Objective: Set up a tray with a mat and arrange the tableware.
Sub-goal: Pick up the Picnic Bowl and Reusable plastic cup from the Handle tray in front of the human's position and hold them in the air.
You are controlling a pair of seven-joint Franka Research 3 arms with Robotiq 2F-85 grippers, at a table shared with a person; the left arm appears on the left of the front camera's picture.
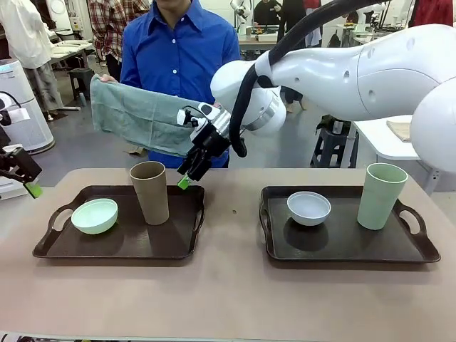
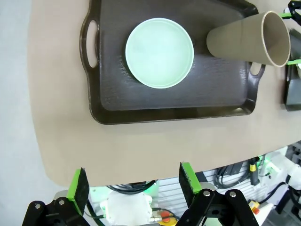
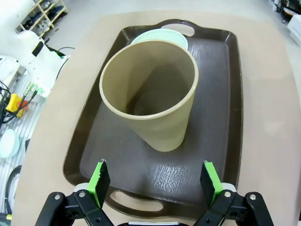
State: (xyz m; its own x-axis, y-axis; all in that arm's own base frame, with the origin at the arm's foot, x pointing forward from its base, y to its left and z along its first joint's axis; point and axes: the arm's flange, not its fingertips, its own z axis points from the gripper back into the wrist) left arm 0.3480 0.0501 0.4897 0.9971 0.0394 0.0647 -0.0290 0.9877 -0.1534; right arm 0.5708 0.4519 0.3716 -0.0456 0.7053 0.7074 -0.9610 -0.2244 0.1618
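Tall brown handleless cup (image 3: pixel 150 99): probably light, stiff, tippy; pinch rim wall. Right gripper (image 1: pixel 187 178) agape at cup's 2 o'clock; left gripper (image 2: pixel 131 184) agape.

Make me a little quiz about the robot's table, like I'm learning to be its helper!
1. True or false: the brown cup and the mint green bowl share one dark tray.
2. What does the person hold? A: a grey-green cloth; B: a plate; C: a spoon.
3. Is the right gripper open or shut?
Key: 1 true; 2 A; 3 open.
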